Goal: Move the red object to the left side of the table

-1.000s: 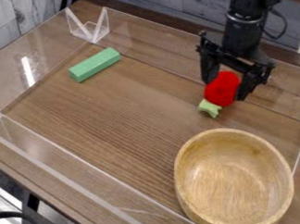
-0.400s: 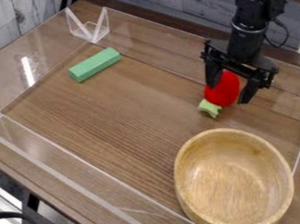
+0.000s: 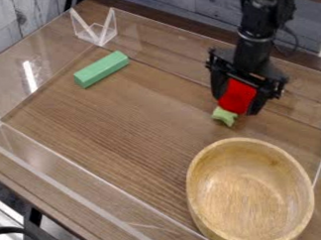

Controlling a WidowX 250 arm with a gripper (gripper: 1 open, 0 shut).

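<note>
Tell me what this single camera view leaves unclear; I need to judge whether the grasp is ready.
- Contact: the gripper stands astride the red object, but the jaws cover its sides, so touch cannot be judged.
- The arm above the wrist: cut off by the top edge.
- Wooden bowl: its near rim is cut off by the bottom edge.
- Table: right and near parts are out of frame.
</note>
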